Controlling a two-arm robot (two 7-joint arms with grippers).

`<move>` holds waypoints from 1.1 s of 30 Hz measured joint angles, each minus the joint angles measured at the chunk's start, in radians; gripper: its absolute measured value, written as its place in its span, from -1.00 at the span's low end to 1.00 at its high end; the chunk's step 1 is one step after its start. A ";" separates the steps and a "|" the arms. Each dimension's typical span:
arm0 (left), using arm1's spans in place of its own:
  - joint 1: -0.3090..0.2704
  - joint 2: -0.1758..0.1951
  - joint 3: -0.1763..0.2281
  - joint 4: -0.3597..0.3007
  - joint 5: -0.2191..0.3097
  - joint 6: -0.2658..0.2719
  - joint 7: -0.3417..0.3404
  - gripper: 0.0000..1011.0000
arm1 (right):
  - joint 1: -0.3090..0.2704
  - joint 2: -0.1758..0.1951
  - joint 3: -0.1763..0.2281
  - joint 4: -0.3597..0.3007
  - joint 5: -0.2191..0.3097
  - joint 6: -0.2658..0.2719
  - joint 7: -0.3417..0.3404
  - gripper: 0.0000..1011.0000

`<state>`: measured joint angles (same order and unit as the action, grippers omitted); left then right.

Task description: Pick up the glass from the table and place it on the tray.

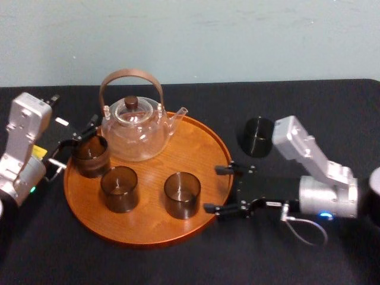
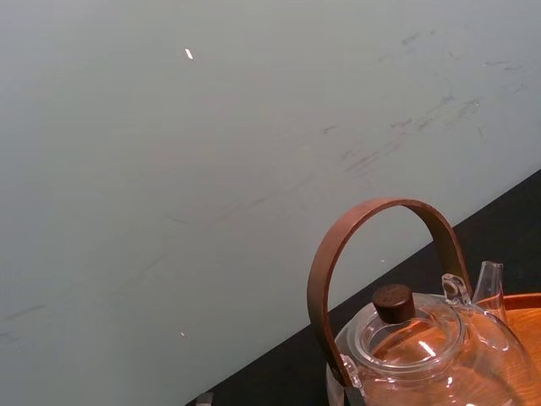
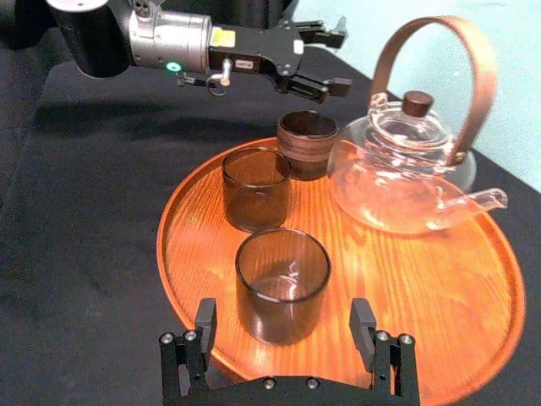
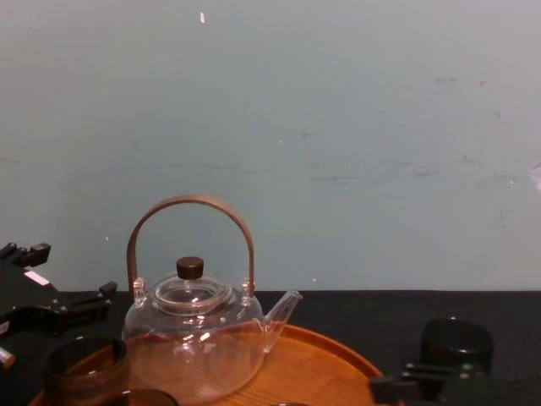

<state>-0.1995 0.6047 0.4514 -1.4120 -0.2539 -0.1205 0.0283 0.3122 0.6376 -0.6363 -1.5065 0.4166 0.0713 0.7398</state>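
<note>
Gaping right hand (image 1: 212, 189), glass (image 1: 181, 193) on tray (image 1: 199, 141)

On the left wrist view, the teapot (image 2: 423, 359) was cut by the bottom and right edges, and the tray (image 2: 517, 301) was a sliver at the right edge. On the chest view, the bottom edge cut the ribbed glass (image 4: 84, 365), and the right gripper (image 4: 397, 379) hid the foot of the black cup (image 4: 456, 340). From the head view I couldn't tell whether the left gripper (image 1: 80, 147) touched that ribbed glass.
</note>
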 joint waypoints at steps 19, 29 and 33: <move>0.000 0.000 0.000 0.000 0.000 0.000 0.000 0.98 | -0.159 0.135 0.171 -0.107 0.072 0.010 -0.135 0.98; 0.000 0.000 0.000 0.000 0.000 0.000 0.000 0.98 | -0.155 0.097 0.220 -0.071 0.057 0.087 -0.229 0.98; 0.000 0.000 0.000 0.000 0.000 0.000 0.000 0.98 | -0.145 0.079 0.230 -0.053 0.043 0.111 -0.253 0.98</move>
<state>-0.1995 0.6047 0.4514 -1.4120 -0.2539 -0.1205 0.0283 0.1667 0.7170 -0.4065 -1.5595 0.4597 0.1821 0.4873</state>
